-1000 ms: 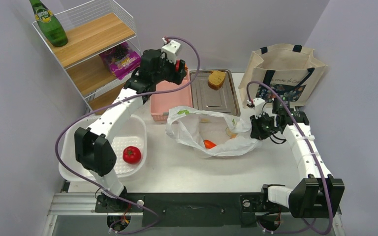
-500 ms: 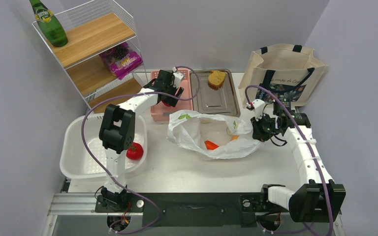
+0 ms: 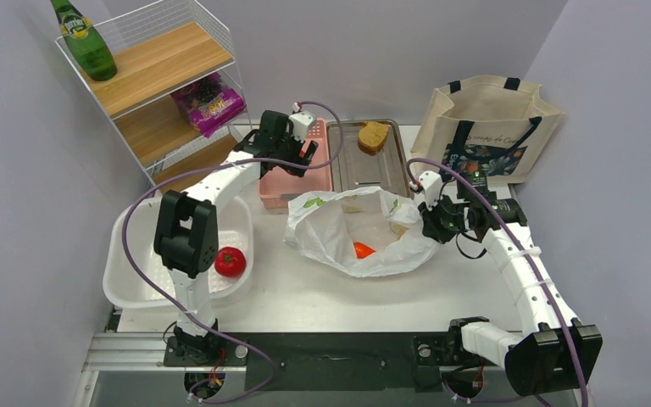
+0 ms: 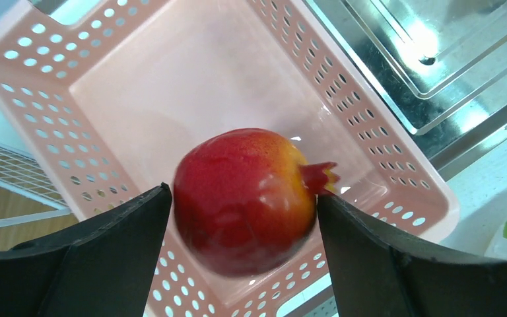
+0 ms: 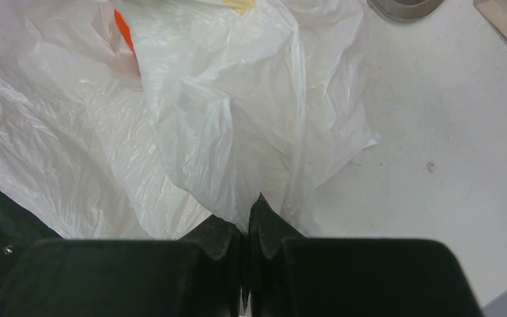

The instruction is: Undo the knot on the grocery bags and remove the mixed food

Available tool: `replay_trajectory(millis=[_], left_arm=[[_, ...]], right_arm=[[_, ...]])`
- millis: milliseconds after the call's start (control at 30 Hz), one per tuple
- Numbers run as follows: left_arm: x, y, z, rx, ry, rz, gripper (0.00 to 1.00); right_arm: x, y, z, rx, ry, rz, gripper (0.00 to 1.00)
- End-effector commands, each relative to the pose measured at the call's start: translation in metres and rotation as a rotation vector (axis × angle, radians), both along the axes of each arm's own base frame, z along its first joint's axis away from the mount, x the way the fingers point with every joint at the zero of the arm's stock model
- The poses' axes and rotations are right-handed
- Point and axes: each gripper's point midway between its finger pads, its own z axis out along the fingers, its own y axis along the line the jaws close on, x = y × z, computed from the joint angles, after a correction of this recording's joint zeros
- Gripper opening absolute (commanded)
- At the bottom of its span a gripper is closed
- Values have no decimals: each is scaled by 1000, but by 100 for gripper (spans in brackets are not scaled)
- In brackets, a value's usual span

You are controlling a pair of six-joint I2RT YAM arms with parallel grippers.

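Top external view, L to R: wire shelf rack (image 3: 148,76) at far left w/ green glass bottle (image 3: 83,38) on top shelf and purple snack packet (image 3: 210,102) one shelf down. Clear tub (image 3: 127,280) on the counter (image 3: 305,292), near-left, holds red tomato (image 3: 230,262). Left arm (image 3: 220,178) rises from its base, elbow joint above the tub's right part, forearm reaching back-right. Left tool (image 3: 292,157) hangs over pink basket (image 3: 301,182), pointing down. Left wrist view: fingers (image 4: 105,251) wide apart, one each side of red round fruit (image 4: 237,218), edges right at its skin; can't tell if they press it or only flank it. Fruit is seen against basket floor. Steel tray (image 3: 364,170) sits just right of basket, bread slice (image 3: 374,136) at its far end. Plastic bag (image 3: 331,229) lies mid-counter, mouth open, orange food item (image 3: 362,249) inside. Right arm (image 3: 525,271) stretches fwd along counter's right side, wrist bent in toward bag. Right tool (image 3: 431,222) has tips together, clamped on bag's right edge; right wrist view shows film pinched there. Canvas tote (image 3: 487,114) stands upright at far right, behind that arm.
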Motion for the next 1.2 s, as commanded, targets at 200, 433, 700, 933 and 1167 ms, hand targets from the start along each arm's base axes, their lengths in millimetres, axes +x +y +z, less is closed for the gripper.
replay_trajectory(millis=[200,433,700,933,1167], left_arm=[[7,2,78,-72,-166,-41,81],[-37,-22,170,-344,-334,-235,81],[-194,-90,230,-225,-628,-861,67],[-284,-140,137,-16,-534,-1272,25],[-253,-164,38,163,-352,-1295,19]], right_arm=[[9,13,5,0,-67,51,0],[8,16,11,4,-86,60,0],[6,34,16,31,-146,98,0],[6,54,15,103,-122,97,0],[-3,52,10,88,-112,116,0]])
